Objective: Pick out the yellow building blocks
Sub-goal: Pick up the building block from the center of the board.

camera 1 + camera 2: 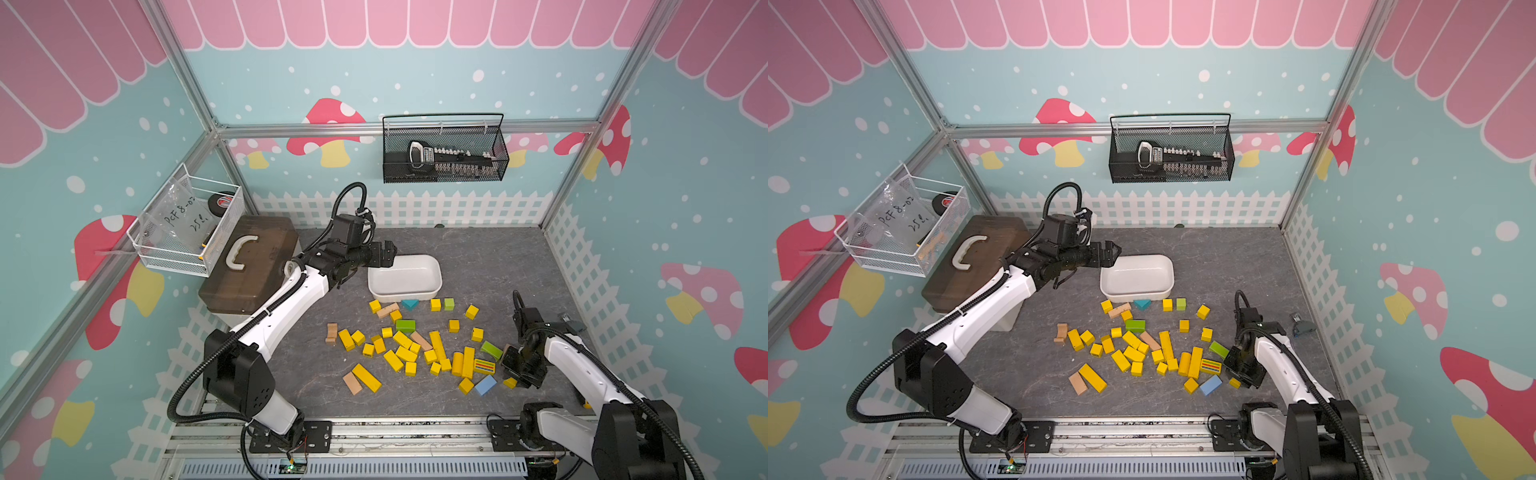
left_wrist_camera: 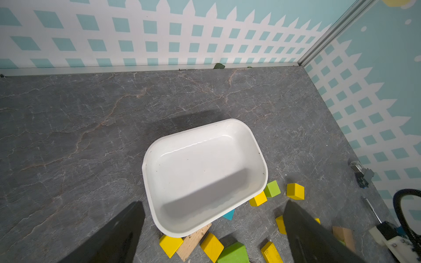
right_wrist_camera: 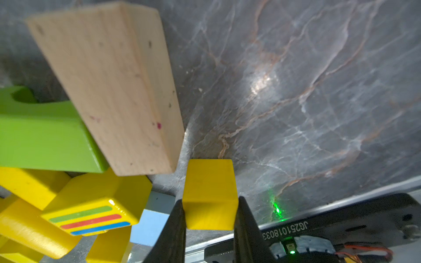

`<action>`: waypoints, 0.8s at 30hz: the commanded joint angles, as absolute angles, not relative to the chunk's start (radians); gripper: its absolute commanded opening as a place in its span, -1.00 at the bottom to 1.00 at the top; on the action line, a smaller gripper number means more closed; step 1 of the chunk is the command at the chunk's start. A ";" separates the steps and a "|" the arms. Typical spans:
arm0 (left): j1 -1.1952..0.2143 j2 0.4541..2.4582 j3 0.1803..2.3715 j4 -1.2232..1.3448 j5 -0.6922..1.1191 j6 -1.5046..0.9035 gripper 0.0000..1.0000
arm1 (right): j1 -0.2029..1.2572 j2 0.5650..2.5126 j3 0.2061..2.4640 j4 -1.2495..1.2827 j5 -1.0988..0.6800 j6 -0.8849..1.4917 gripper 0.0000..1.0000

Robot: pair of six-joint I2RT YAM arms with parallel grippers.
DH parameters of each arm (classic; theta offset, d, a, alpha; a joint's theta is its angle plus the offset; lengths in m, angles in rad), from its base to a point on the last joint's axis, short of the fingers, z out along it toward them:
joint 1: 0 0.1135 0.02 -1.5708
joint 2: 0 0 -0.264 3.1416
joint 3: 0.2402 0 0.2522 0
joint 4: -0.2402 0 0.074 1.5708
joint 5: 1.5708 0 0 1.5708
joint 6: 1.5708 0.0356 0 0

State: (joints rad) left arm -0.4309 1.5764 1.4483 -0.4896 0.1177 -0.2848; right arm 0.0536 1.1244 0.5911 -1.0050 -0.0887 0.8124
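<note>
The right gripper (image 3: pixel 210 201) is clamped on a small yellow cube (image 3: pixel 209 193), with one black finger pressed to each side face. Whether the cube rests on the grey table (image 3: pixel 319 91) or is just off it cannot be told. Just beside this gripper lie a striped yellow block (image 3: pixel 91 218) and a light blue block (image 3: pixel 149 225). A little farther out is a green block (image 3: pixel 41 136) with a tan block (image 3: pixel 109 86) alongside. The other yellow building blocks (image 1: pixel 437 345) are scattered outward from there toward the left arm, mixed with tan, green and blue pieces. The left gripper (image 1: pixel 390 254), well apart from the right one, hangs over the rim of a white tray (image 1: pixel 386 296). Its jaws are spread wide and grip nothing.
</note>
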 commanded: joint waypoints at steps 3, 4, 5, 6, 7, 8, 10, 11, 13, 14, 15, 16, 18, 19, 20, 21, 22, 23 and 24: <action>-0.416 1.583 1.470 -0.490 0.146 -0.300 0.99 | 0.057 1.039 0.690 -1.032 -0.104 0.711 -0.73; -0.414 1.583 1.468 -0.485 0.153 -0.302 0.99 | 0.057 1.017 0.715 -1.030 -0.108 0.694 -0.73; -0.415 1.583 1.465 -0.481 0.163 -0.305 0.99 | 0.058 0.997 0.745 -1.020 -0.119 0.673 -0.73; -0.415 1.583 1.464 -0.475 0.175 -0.308 0.99 | 0.058 0.981 0.772 -1.001 -0.134 0.651 -0.72; -0.415 1.582 1.461 -0.471 0.180 -0.312 0.99 | 0.058 0.977 0.796 -0.980 -0.151 0.638 -0.71; -0.388 1.581 1.459 -0.468 0.185 -0.316 1.00 | 0.058 0.986 0.823 -0.955 -0.178 0.627 -0.71; -0.384 1.579 1.457 -0.463 0.190 -0.319 1.00 | 0.060 1.038 0.879 -0.907 -0.238 0.613 -0.72; -0.381 1.579 1.457 -0.463 0.189 -0.319 0.99 | 0.064 1.079 0.908 -0.881 -0.270 0.608 -0.73; -0.375 1.583 1.457 -0.462 0.187 -0.319 0.99 | 0.080 1.165 0.971 -0.832 -0.312 0.606 -0.74; -0.369 1.584 1.457 -0.462 0.187 -0.322 0.99 | 0.094 1.212 1.009 -0.805 -0.331 0.608 -0.73; -0.360 1.586 1.459 -0.462 0.189 -0.327 1.00 | 0.113 1.262 1.053 -0.780 -0.337 0.615 -0.74; -0.353 1.589 1.460 -0.462 0.194 -0.332 1.00 | 0.128 1.305 1.089 -0.757 -0.347 0.627 -0.72; -0.330 1.593 1.463 -0.460 0.212 -0.345 0.99 | 0.180 1.402 1.185 -0.695 -0.351 0.658 -0.70; -0.317 1.594 1.464 -0.458 0.227 -0.352 1.00 | 0.206 1.452 1.234 -0.678 -0.354 0.667 -0.70; -0.302 1.595 1.463 -0.450 0.247 -0.362 1.00 | 0.236 1.503 1.288 -0.666 -0.352 0.671 -0.70; -0.287 1.595 1.461 -0.442 0.262 -0.374 1.00 | 0.272 1.563 1.359 -0.666 -0.345 0.671 -0.69; -0.273 1.594 1.458 -0.434 0.275 -0.382 1.00 | 0.309 1.628 1.434 -0.667 -0.340 0.669 -0.67; -0.261 1.594 1.454 -0.427 0.283 -0.390 1.00 | 0.340 1.686 1.498 -0.667 -0.339 0.671 -0.66; -0.250 1.592 1.452 -0.423 0.290 -0.394 1.00 | 0.371 1.751 1.578 -0.673 -0.340 0.674 -0.66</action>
State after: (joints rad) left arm -0.2771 1.5879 1.4483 -0.4541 0.2371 -0.3550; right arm 0.2989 1.6539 1.4456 -0.7185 -0.3187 0.6590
